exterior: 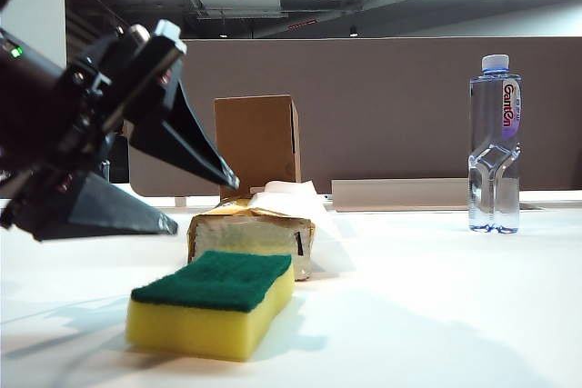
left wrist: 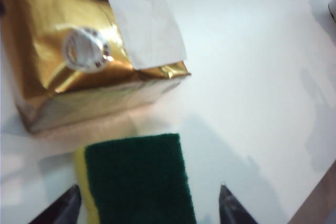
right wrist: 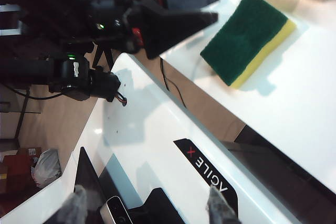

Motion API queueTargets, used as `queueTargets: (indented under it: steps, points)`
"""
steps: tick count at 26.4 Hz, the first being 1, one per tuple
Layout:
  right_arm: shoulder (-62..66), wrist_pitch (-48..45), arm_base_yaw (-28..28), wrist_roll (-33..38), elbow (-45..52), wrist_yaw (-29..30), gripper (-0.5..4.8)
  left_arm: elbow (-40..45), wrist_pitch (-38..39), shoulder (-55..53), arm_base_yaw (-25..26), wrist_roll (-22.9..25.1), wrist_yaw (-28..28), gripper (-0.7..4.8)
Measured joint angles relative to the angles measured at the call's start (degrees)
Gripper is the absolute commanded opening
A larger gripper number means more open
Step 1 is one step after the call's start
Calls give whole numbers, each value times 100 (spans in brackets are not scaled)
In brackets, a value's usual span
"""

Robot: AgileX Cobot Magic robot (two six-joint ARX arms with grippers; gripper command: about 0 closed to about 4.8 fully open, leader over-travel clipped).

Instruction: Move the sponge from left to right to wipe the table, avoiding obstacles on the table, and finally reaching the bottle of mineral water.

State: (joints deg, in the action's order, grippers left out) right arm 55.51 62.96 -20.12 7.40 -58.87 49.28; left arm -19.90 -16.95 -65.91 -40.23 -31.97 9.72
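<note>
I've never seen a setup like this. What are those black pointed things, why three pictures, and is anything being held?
It is a robot with two arms, each ending in a two-finger gripper. One picture comes from a camera at table level, the other two from cameras on the wrists. The black wedges at the left are the left gripper, open and raised beside the sponge, holding nothing. The right gripper shows only as two fingertips apart, away from the sponge, also empty. On the white table lie the yellow-green sponge, a gold tissue pack behind it, a brown cardboard box further back, and a water bottle at the far right.
</note>
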Motion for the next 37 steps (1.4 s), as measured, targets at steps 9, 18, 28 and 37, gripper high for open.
queueTargets:
  steps: [9,18,28,37]
  points:
    - [-4,-9,0,37,284,0,298,-579,1220,1290,789,682,-79,338]
    - [-4,-896,0,573,623,-177,298,-1290,2640,1587,1679,1895,-72,342]
    - [2,-1335,0,1001,719,-321,327,-1353,3182,1606,3377,2330,920,342]
    - [9,-2461,-415,2015,1572,-358,338,-2061,4227,1624,3534,3283,1067,342]
